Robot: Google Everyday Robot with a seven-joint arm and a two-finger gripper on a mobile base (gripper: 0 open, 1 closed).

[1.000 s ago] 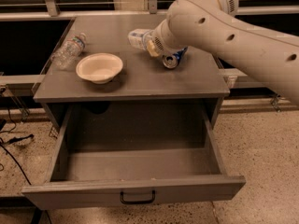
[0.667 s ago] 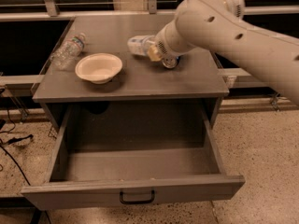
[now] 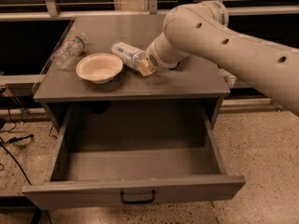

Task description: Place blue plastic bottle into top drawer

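The blue plastic bottle is whitish with a pale blue-and-white label. It lies tilted in my gripper, just above the cabinet top and right of the bowl. The gripper is shut on the bottle's right end, and the bottle's other end points left and back. The big white arm reaches in from the right. The top drawer is pulled fully open below the cabinet top, with its inside bare and its black handle at the front centre. The bottle is behind and above the drawer's opening.
A white bowl sits on the grey cabinet top, left of the gripper. A clear water bottle lies at the top's left edge. Cables lie on the floor at the left. Speckled floor is at the right.
The gripper has carried the blue plastic bottle left and toward the front of the cabinet top, closer to the bowl. The soda can seen before is now hidden behind the arm.
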